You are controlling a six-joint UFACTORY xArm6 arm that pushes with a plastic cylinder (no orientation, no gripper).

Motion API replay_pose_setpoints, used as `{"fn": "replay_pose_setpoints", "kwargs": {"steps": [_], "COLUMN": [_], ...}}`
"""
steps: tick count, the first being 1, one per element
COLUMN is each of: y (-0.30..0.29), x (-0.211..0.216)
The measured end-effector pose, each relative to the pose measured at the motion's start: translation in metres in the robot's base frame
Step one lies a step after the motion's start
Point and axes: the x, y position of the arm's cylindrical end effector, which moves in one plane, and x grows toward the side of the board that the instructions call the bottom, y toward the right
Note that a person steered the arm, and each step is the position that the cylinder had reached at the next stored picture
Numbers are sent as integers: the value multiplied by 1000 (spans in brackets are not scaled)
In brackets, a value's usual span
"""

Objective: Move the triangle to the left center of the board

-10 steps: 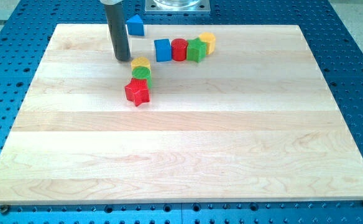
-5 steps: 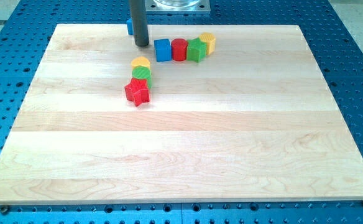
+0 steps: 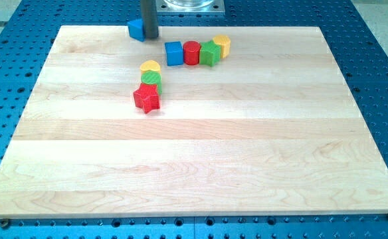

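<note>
At the table's [image 3: 194, 166] top edge, my tip [image 3: 151, 36] touches the blue triangle's [image 3: 135, 29] right side — no pincer exists, nothing is held; an off-centre push could slide it off the board.

1. My tip [image 3: 151, 36] stands near the surface's [image 3: 194, 166] top edge, and the blue triangle [image 3: 136, 29] touches its left side.
2. To the right of my tip and slightly below it, a touching row runs rightward: blue cube [image 3: 174, 53], red cylinder [image 3: 191, 52], right green block [image 3: 210, 53], right yellow block [image 3: 222, 45].
3. Straight below my tip, a touching column runs downward: left yellow block [image 3: 151, 67], left green block [image 3: 151, 79], red star [image 3: 146, 98].
</note>
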Motion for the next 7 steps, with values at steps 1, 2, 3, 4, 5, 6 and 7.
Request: {"fn": "replay_pose_setpoints", "kwargs": {"steps": [1, 2, 3, 4, 5, 6, 7], "y": [0, 31, 14, -30, -6, 15, 46], "x": [97, 64, 32, 43, 8, -37, -64]}}
